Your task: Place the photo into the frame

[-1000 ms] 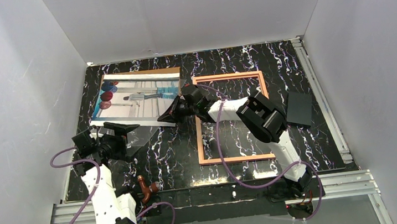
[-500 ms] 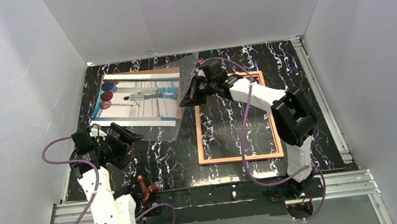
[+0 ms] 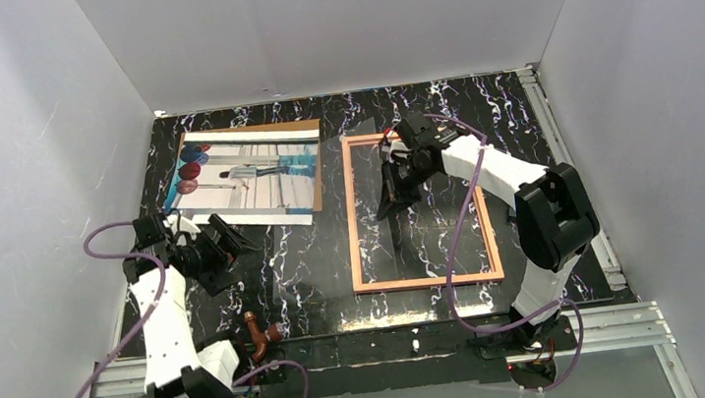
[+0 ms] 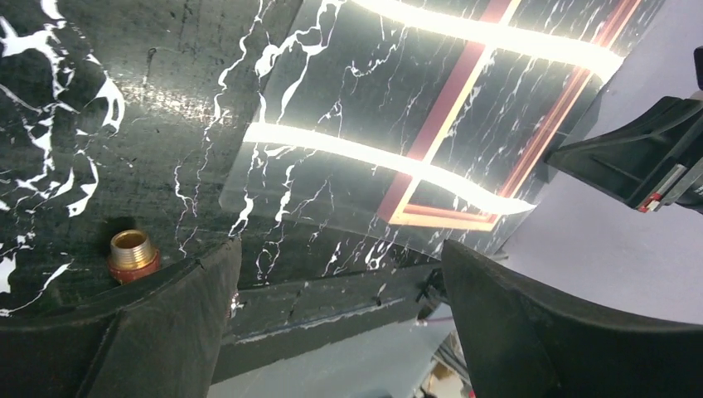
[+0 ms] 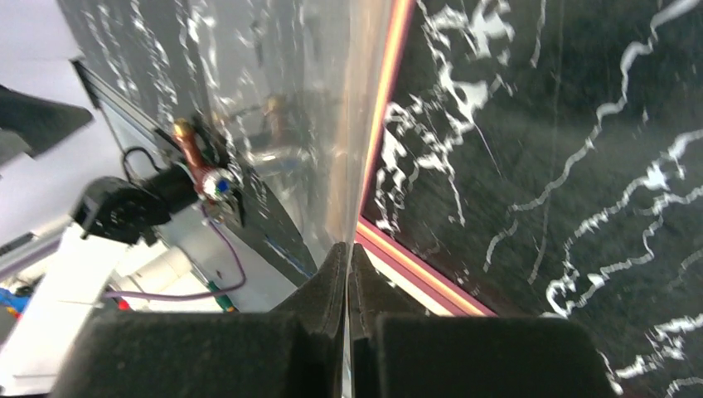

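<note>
The photo (image 3: pixel 247 175) lies face up at the back left of the table, on a brown backing board (image 3: pixel 306 125). The frame (image 3: pixel 352 219) lies flat to its right with its copper-orange side showing. My right gripper (image 3: pixel 388 200) hovers over the frame's left half, shut on a clear pane (image 5: pixel 323 124) that lies tilted, nearly flat; its fingertips (image 5: pixel 336 261) pinch the pane's edge just above the frame's rail (image 5: pixel 414 265). My left gripper (image 3: pixel 221 252) is open and holds nothing, low near the table's left side and in front of the photo; the same gripper (image 4: pixel 340 323) shows wide jaws.
A brass fitting (image 4: pixel 133 253) sits near the table's front edge, by the left arm's base (image 3: pixel 262 335). White walls close in the table on three sides. A metal rail (image 3: pixel 584 184) runs along the right edge.
My right gripper carried the clear pane from beside the photo rightward over the frame and kept it broad side up. The left gripper drew back slightly and stayed open.
</note>
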Tool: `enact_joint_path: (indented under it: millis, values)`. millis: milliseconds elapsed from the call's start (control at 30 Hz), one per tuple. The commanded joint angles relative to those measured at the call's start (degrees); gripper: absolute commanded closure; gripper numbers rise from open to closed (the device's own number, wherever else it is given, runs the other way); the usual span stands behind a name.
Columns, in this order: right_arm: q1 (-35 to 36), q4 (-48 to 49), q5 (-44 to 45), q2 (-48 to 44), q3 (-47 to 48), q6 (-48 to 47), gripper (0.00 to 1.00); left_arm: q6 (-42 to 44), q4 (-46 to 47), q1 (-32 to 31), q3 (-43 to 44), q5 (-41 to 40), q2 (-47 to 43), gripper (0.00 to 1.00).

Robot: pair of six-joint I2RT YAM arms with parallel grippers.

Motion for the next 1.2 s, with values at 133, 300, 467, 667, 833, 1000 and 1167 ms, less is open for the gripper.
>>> enact_joint_path:
  millis: [133, 300, 467, 667, 833, 1000, 1167]
  values:
    - [-1.3, -10.0, 6.0, -1.4, -1.2, -10.5, 0.83, 3.6, -3.3, -8.5, 4.0, 2.3, 14.7, 0.16]
    - [-2.0, -7.2, 8.5, -0.8, -3.0, -9.5, 0.54, 0.1, 0.4, -10.4, 3.0, -0.5, 20.9, 0.16]
    - [-4.1, -1.1, 9.6, -2.2, -7.9, -5.6, 0.39, -3.8, 4.2, -11.4, 1.1, -2.2, 24.5, 0.26]
    - [-8.9, 12.0, 6.0, -7.2, -19.5, 2.2, 0.29, -7.5, 10.6, -12.5, -3.5, -4.1, 26.3, 0.31]
    - [-10.9, 27.3, -1.6, -9.5, -27.3, 7.0, 0.27, -9.0, 14.6, -12.9, -6.8, -3.9, 28.2, 0.37]
    - [-11.0, 35.9, -7.5, -6.3, -27.9, 10.3, 0.28, -9.3, 16.9, -13.2, -7.8, -3.2, 31.1, 0.45]
    - [-11.1, 40.1, -8.8, -1.7, -26.4, 12.4, 0.31, -9.4, 17.7, -13.4, -8.1, -3.2, 31.8, 0.47]
